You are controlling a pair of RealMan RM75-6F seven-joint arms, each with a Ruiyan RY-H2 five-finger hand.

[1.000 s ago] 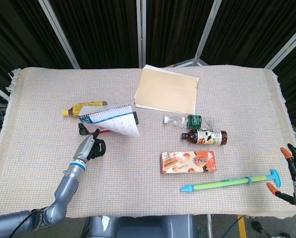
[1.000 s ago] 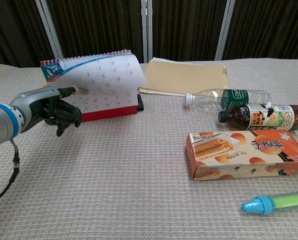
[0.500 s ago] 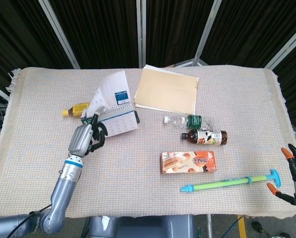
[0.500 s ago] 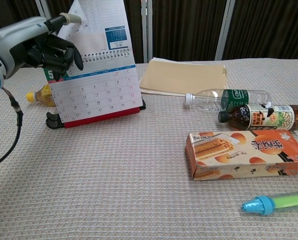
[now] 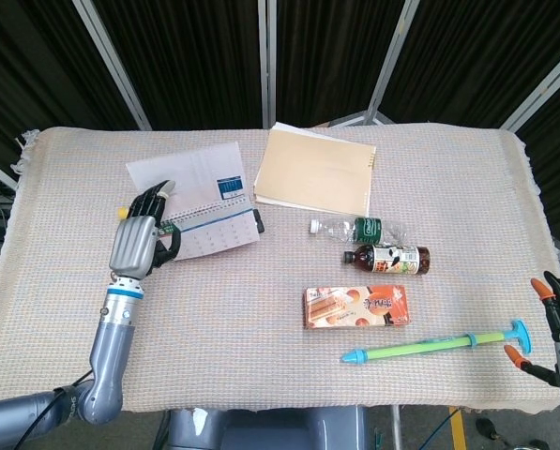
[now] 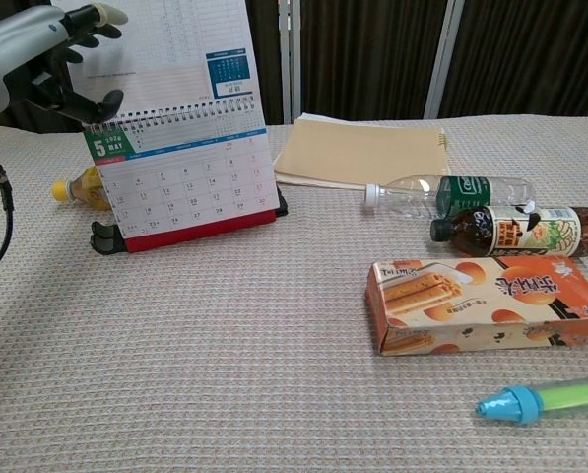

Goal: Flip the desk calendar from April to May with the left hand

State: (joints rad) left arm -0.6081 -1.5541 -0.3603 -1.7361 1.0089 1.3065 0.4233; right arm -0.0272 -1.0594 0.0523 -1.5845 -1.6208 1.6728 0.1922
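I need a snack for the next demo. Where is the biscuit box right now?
The biscuit box lies flat on the table's right half in the head view, just in front of the dark tea bottle and behind the green-and-blue stick.

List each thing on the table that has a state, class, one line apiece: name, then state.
desk calendar: upright, May page showing, flipped sheet raised behind
left hand: at the raised sheet, fingers spread
right hand: off the table edge, empty, fingers apart
clear bottle: on its side, capped
dark bottle: on its side, capped
biscuit box: closed, lying flat
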